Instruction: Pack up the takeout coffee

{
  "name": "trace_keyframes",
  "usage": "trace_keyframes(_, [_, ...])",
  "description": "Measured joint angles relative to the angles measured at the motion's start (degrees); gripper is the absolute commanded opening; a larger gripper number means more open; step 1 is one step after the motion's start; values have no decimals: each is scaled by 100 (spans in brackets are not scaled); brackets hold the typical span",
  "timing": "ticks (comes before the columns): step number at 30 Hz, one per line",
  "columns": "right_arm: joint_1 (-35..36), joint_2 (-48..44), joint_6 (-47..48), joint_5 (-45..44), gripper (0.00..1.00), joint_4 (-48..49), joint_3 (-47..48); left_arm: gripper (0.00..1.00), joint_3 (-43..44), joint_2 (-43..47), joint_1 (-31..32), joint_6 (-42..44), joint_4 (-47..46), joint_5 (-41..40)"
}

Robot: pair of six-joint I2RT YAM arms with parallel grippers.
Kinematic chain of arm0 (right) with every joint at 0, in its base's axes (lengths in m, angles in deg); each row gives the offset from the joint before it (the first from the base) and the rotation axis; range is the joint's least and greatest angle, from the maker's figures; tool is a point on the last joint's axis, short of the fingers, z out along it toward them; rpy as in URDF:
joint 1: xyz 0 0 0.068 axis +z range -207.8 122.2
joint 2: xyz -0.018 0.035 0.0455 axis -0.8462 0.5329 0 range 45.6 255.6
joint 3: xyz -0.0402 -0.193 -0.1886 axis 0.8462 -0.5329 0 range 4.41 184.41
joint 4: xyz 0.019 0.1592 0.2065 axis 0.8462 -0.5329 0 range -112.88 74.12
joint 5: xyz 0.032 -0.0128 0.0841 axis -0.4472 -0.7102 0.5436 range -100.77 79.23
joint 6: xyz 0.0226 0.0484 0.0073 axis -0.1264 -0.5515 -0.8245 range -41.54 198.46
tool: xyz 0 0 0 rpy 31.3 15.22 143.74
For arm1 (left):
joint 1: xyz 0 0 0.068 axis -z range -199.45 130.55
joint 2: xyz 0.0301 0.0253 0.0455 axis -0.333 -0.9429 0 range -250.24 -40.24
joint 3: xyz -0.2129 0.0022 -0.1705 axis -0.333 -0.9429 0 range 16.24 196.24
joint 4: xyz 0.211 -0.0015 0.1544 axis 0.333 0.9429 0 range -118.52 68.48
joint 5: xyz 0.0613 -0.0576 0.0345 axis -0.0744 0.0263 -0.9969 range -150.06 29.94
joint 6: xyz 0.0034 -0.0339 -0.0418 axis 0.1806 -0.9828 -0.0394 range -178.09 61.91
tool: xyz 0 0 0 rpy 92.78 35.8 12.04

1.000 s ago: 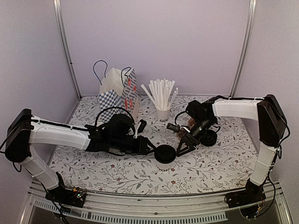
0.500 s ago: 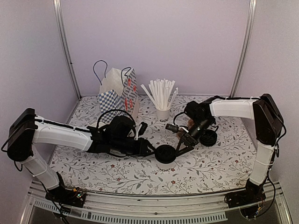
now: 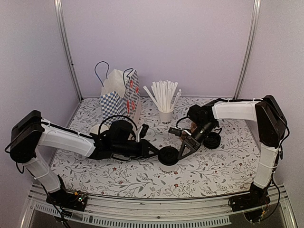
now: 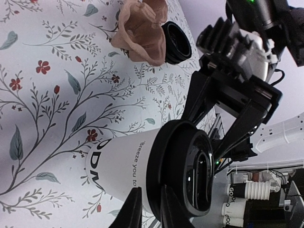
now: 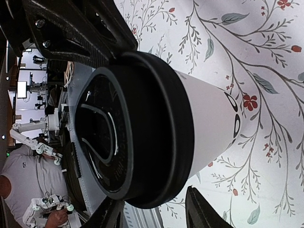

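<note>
The takeout coffee [image 3: 167,156], a small white paper cup with black lettering and a round black lid, stands on the flowered table [image 3: 213,166] in front of the arms. My left gripper [image 3: 152,153] reaches it from the left. In the left wrist view its fingers [image 4: 133,209] stand a narrow gap apart against the cup [image 4: 123,161], just under the lid's rim, with nothing seen between them. My right gripper [image 3: 183,150] comes in from the right. In the right wrist view it [image 5: 156,209] is open and straddles the lid's rim [image 5: 180,142]; table shows beside one finger.
A checkered paper bag [image 3: 118,97] stands at the back left, with a white cup of straws [image 3: 165,111] beside it. A loose black lid [image 3: 212,140] and a brown pulp holder [image 4: 142,28] lie right of the cup, under my right arm. A white round thing [image 3: 97,129] shows behind my left arm.
My right gripper has moved slightly down at the cup's lid, and its jaws have narrowed. The left jaws have also narrowed beside the cup. The cup has not moved.
</note>
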Motion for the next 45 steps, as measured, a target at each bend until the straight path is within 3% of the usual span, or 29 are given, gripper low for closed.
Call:
trace_keyframes(4, [0,-2,-35,13,45,-138,103,15,-81,-13,0,-31,-284,13])
trace_keyframes(9, [42,-9,107,-79,48,-225,223,18,407,74,57,280,511,-352])
trace_keyframes(19, [50,-109,527,-201,57,-127,293,46,1250,24,138,1134,2026,-1005])
trace_keyframes(35, [50,-431,1012,22,64,-271,210,55,1486,55,129,1425,2122,-1060])
trace_keyframes(37, [50,-468,1069,22,62,-306,160,60,1471,160,136,1377,2162,-1056])
trace_keyframes(45, [-31,-496,1287,-52,60,-625,164,65,745,839,291,850,2094,-1099])
